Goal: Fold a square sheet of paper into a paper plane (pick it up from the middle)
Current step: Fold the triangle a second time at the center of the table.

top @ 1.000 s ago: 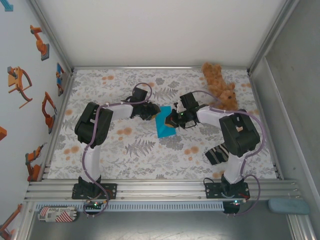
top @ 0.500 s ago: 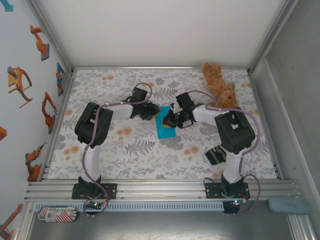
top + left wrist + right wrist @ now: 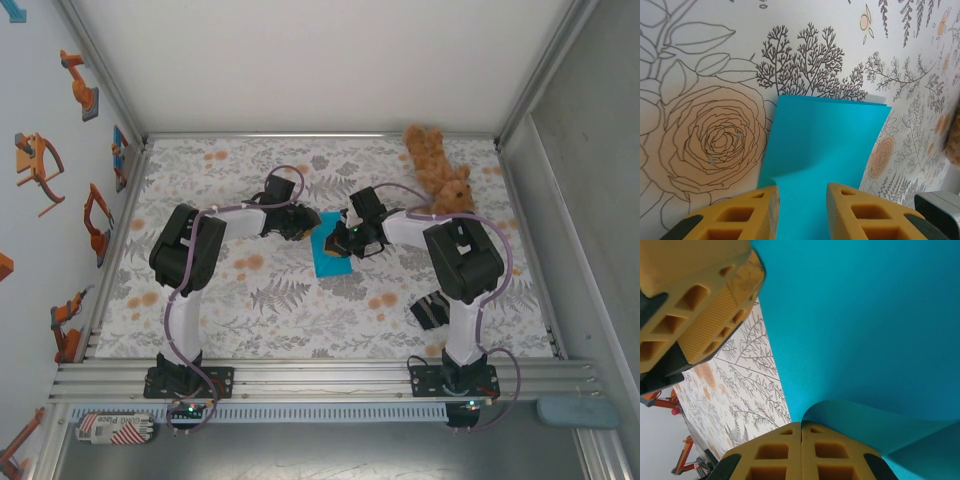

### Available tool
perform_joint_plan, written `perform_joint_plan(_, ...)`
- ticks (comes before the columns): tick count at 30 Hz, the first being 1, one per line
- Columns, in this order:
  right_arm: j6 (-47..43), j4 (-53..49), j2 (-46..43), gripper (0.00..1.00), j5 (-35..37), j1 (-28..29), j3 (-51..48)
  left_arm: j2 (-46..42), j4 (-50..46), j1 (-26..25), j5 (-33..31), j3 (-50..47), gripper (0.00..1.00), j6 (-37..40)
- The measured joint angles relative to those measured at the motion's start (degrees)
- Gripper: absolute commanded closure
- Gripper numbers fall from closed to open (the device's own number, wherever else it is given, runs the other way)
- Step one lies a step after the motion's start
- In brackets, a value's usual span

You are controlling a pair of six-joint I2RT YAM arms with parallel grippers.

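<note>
The square sheet of paper [image 3: 329, 257] is bright cyan-blue and lies folded over on the flowered table [image 3: 250, 290] between the two arms. In the left wrist view the paper [image 3: 825, 135] shows two layers at its far edge. My left gripper [image 3: 802, 192] is open, its yellow fingers apart over the paper's near end. My right gripper [image 3: 801, 426] is shut, and a curled flap of the paper [image 3: 865, 330] runs into the seam at its tips. From above, the left gripper [image 3: 306, 229] and the right gripper [image 3: 341, 241] sit close together at the paper's left edge and over its middle.
A brown teddy bear [image 3: 441, 177] lies at the back right. A dark striped cloth [image 3: 432, 309] lies by the right arm's base. Metal frame rails [image 3: 320, 135] border the table. One left finger [image 3: 710, 320] hangs just above the sheet in the right wrist view.
The right arm's elbow has swung left and forward, and its gripper has edged slightly left over the paper. The left arm has not moved.
</note>
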Motion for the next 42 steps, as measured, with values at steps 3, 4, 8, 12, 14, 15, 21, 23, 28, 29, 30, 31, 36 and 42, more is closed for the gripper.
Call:
perform_joint_plan(3,0.3,0.6,0.1,1.0,0.4,0.2,0.1,0.0,0.0,0.0,0.0,0.0,0.69,0.0)
perform_joint_plan(4,0.4,0.8,0.2,1.0,0.4,0.3,0.3,0.0,0.0,0.0,0.0,0.0,0.69,0.0)
perform_joint_plan(8,0.8,1.4,0.7,1.0,0.4,0.4,0.7,0.0,0.0,0.0,0.0,0.0,0.69,0.0)
perform_joint_plan(12,0.8,1.4,1.1,1.0,0.4,0.5,0.7,0.0,0.0,0.0,0.0,0.0,0.69,0.0)
perform_joint_plan(14,1.0,1.3,1.2,1.0,0.4,0.5,0.7,0.0,0.0,0.0,0.0,0.0,0.69,0.0)
perform_joint_plan(15,1.0,1.3,1.2,1.0,0.4,0.6,0.7,0.0,0.0,0.0,0.0,0.0,0.69,0.0)
perform_joint_plan(21,1.0,1.3,1.6,1.0,0.4,0.7,1.1,0.0,0.0,0.0,0.0,0.0,0.69,0.0)
perform_joint_plan(23,1.0,1.3,1.8,1.0,0.4,0.7,1.3,0.0,0.0,0.0,0.0,0.0,0.69,0.0)
perform_joint_plan(28,1.0,1.3,1.8,1.0,0.5,0.8,1.3,0.0,0.0,0.0,0.0,0.0,0.69,0.0)
perform_joint_plan(29,1.1,1.3,1.9,1.0,0.6,0.8,1.3,0.0,0.0,0.0,0.0,0.0,0.69,0.0)
perform_joint_plan(30,1.1,1.3,1.9,1.0,0.6,0.8,1.3,0.0,0.0,0.0,0.0,0.0,0.69,0.0)
perform_joint_plan(31,1.2,1.2,1.9,1.0,0.6,0.8,1.3,0.0,0.0,0.0,0.0,0.0,0.69,0.0)
perform_joint_plan(36,1.2,1.0,1.9,1.0,0.7,0.8,1.3,0.0,0.0,0.0,0.0,0.0,0.69,0.0)
perform_joint_plan(42,1.3,0.9,2.1,1.0,1.5,0.8,1.3,0.0,0.0,0.0,0.0,0.0,0.69,0.0)
